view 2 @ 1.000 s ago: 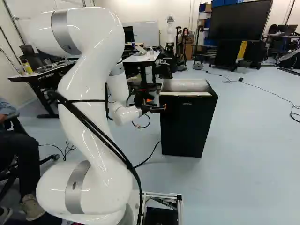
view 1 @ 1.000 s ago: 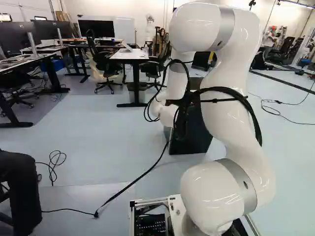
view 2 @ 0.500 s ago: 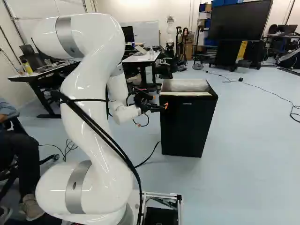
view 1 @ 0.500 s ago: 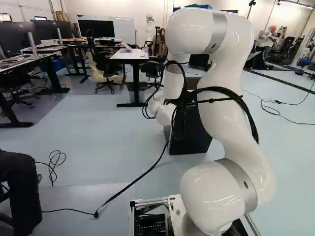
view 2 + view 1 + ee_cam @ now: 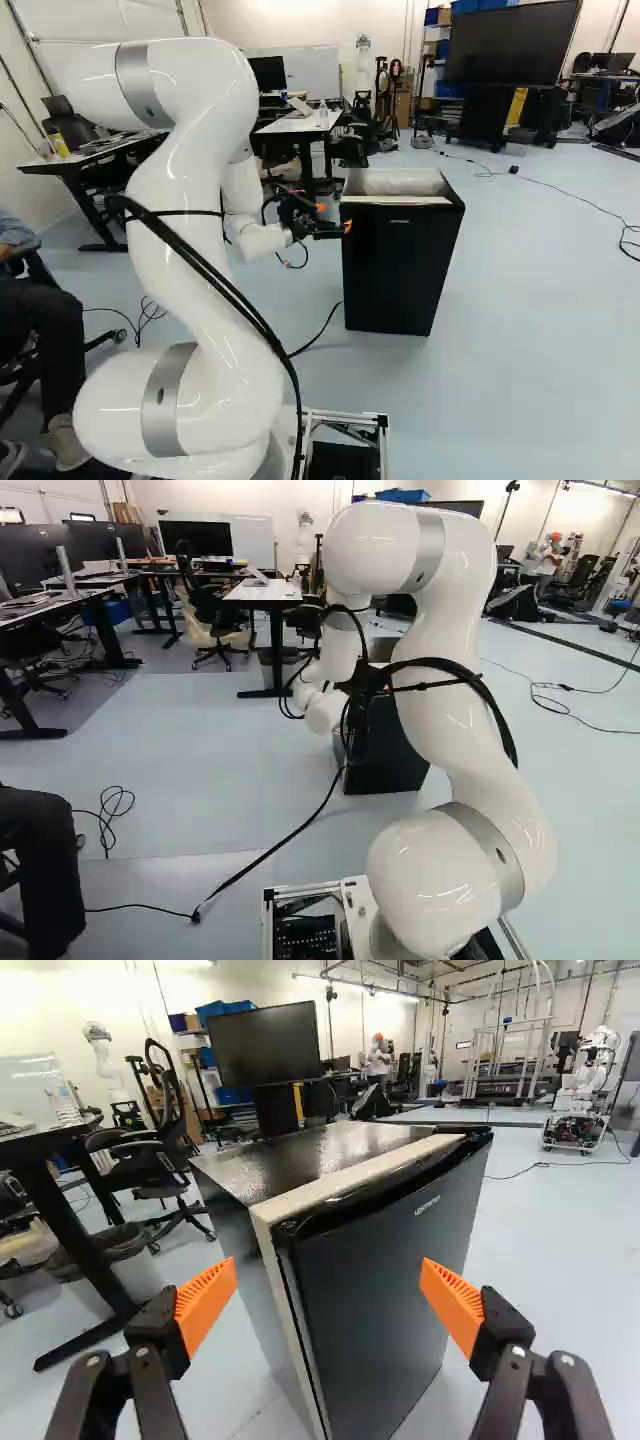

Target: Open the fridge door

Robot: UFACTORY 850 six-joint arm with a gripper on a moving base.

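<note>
Our claw (image 5: 328, 1278) gapes empty; we'd take the smooth, probably seal-stiff fridge door (image 5: 385, 1290) by its edge (image 5: 313, 1330) beside the pale strip (image 5: 291, 1330).

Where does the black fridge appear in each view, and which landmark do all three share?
Left base view: fridge right of middle, partly behind the arm.
Right base view: right of middle, beside the arm.
Wrist view: ahead of the open hand.
Shared: desk with bottle.
</note>
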